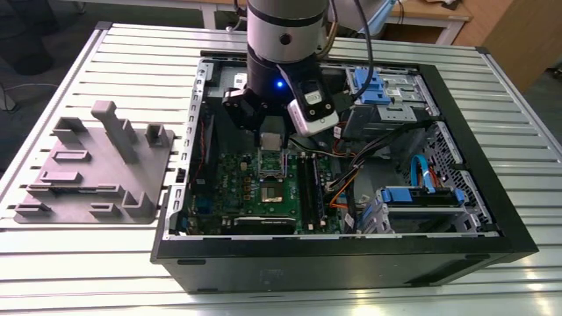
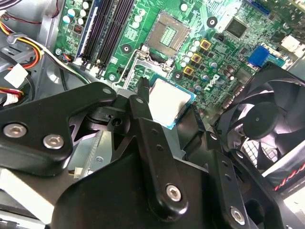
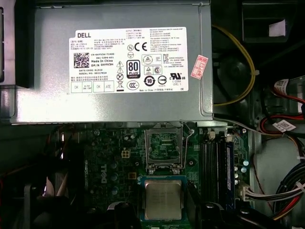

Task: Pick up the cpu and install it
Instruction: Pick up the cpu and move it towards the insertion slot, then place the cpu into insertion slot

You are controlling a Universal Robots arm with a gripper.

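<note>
Ribbed aluminium tabletop [image 1: 79,276] carries an open black computer case [image 1: 351,270]. Inside it, the small flat square cpu with a pale silver metal top and thin teal rim [image 2: 169,102] [image 3: 163,199] is pinched by the black gripper [image 2: 169,106]. The two fingers [image 2: 193,121] are closed onto its opposite edges, holding it slightly tilted above the green motherboard [image 2: 224,57]. Nearby lies the empty metal-framed socket with a dark centre [image 3: 163,145], beside a big grey box with a white label [image 3: 109,67]. The arm [image 1: 281,33] drops near-vertically from the exterior view's upper middle. A matte grey moulded fixture [image 1: 88,171] sits at that view's left.
</note>
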